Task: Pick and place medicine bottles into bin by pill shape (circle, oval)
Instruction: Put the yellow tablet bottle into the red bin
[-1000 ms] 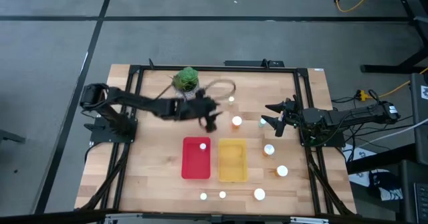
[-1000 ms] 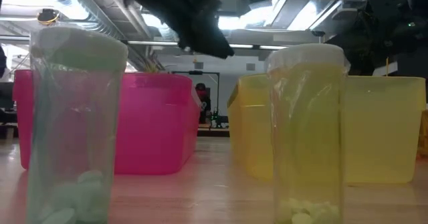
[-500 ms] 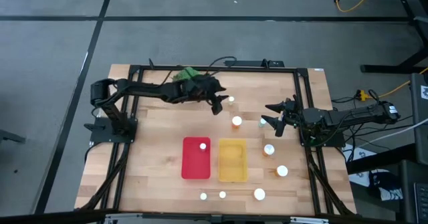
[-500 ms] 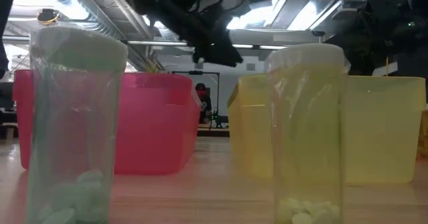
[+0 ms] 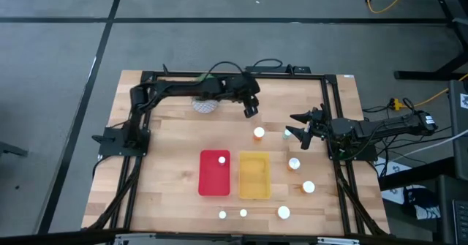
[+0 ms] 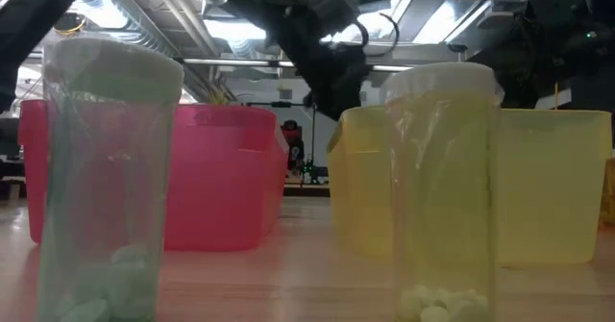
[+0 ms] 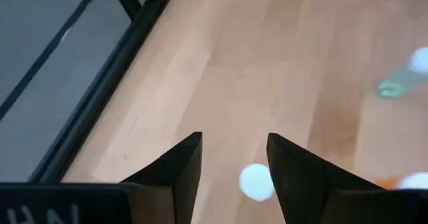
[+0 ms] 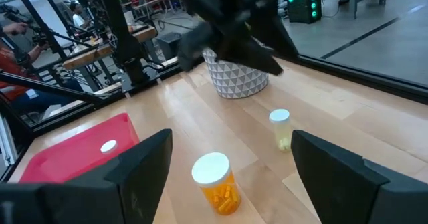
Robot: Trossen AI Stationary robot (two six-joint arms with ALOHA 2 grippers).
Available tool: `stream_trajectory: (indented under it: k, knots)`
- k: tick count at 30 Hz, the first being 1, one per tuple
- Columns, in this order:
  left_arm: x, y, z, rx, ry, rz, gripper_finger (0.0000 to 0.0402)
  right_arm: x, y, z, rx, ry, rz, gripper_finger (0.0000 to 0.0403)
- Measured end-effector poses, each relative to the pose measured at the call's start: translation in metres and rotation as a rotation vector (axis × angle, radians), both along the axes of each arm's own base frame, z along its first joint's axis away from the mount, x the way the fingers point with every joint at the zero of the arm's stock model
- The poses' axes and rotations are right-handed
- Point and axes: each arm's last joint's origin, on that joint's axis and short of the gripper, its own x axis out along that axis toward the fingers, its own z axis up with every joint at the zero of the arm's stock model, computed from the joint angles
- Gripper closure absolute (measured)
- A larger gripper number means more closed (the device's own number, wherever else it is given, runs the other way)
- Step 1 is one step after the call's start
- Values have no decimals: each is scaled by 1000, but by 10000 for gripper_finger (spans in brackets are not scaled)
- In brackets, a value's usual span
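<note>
Left gripper (image 5: pixel 250 111) has swung over a small white-capped bottle (image 7: pixel 255 182), fingers apart and empty. Next: lower and pinch it.

two dark jointed arms, black cables, wedge-shaped black fingers (image 7: pixel 175 177)

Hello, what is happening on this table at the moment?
A two-armed robot is sorting small medicine bottles into a red bin and a yellow bin. The left gripper hangs open and empty over a small white-capped bottle near the table's far edge. The right gripper waits open at the right side. One bottle already lies in the red bin; the other bottles stand loose on the table.
</note>
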Motion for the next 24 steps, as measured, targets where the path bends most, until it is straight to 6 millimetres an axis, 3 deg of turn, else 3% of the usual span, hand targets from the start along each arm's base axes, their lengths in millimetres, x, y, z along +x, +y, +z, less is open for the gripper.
stream_trajectory:
  k: [11, 15, 21, 24]
  knots:
    - [-8, -15, -22, -50, 226, -83, 241, 0, 0, -2, -6, 26, 0, 95]
    - [-3, -15, -42, -28, 286, -150, 241, 0, 0, -2, -22, 32, 3, 95]
    - [3, -15, -66, -29, 328, -172, 239, 0, 0, -2, -24, 34, 4, 95]
    - [6, -13, -67, -15, 299, -167, 235, 0, 0, -2, -24, 34, 4, 95]
